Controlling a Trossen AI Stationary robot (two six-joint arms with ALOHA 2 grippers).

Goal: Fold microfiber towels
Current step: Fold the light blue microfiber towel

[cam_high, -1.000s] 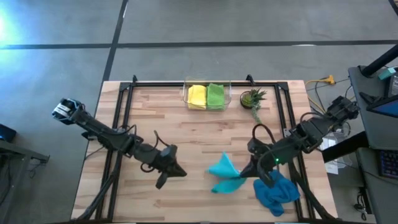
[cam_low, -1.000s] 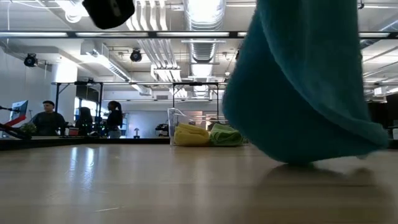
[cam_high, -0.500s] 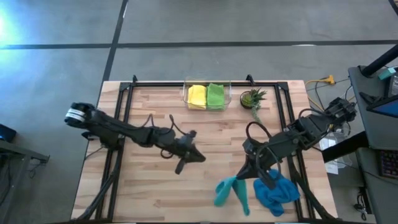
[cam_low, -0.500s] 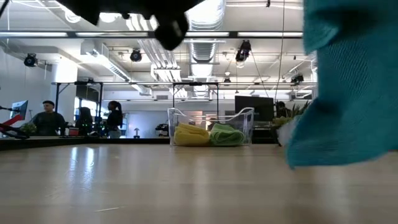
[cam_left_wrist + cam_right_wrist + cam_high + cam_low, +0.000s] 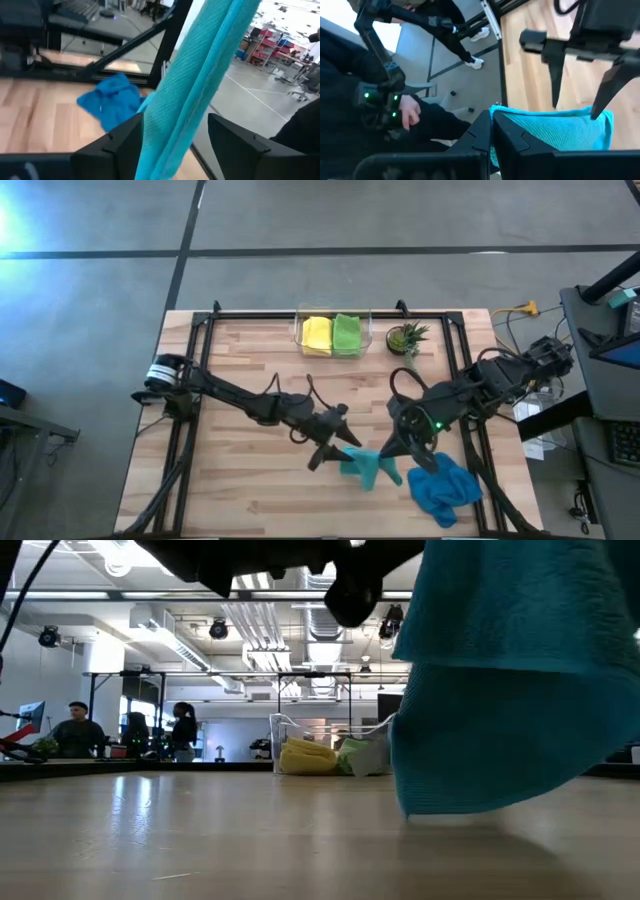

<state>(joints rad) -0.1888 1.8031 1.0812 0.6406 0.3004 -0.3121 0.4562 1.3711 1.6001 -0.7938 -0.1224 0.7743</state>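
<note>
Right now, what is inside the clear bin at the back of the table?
The clear bin holds a yellow towel and a green towel, side by side. Anything beneath them is covered.

We see four microfiber towels. The teal towel point(image 5: 366, 466) hangs from the right gripper over the table's near middle, draped in a long fold with its lower edge at the wood. The blue towel point(image 5: 443, 489) lies crumpled at the near right corner, just beside it. The yellow towel point(image 5: 317, 334) and lime green towel point(image 5: 346, 333) sit folded side by side at the far edge
</note>
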